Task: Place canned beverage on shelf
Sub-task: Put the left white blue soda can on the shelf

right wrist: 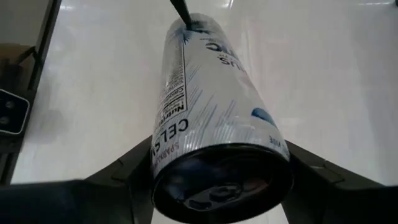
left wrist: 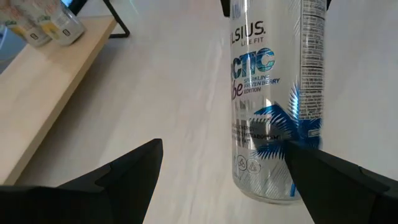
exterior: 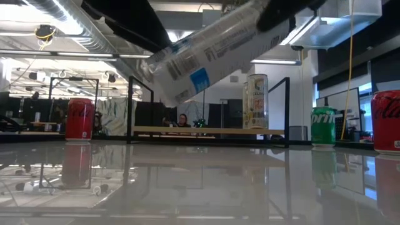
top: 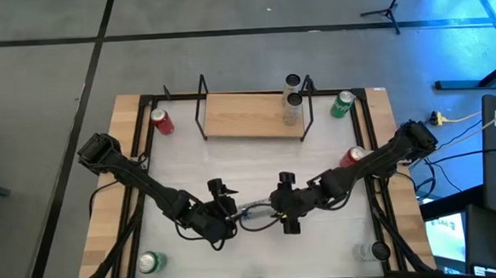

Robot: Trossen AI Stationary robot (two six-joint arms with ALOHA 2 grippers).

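While clamped in the right gripper (top: 279,207), white can (top: 253,212) hangs tilted over glossy white tabletop (top: 258,168) — left gripper (top: 226,210) opposite, fingers apart; shelf (top: 251,115) beyond; dim office room behind.

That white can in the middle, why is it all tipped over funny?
The white can is tilted in the air because the right gripper is shut on it. The left gripper is open beside it. Every other can stands upright.

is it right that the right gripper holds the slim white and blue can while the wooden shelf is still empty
Not quite. The right gripper does hold the slim white and blue can, but the light-wood shelf is not empty: the high view shows two pale cans on its right end.
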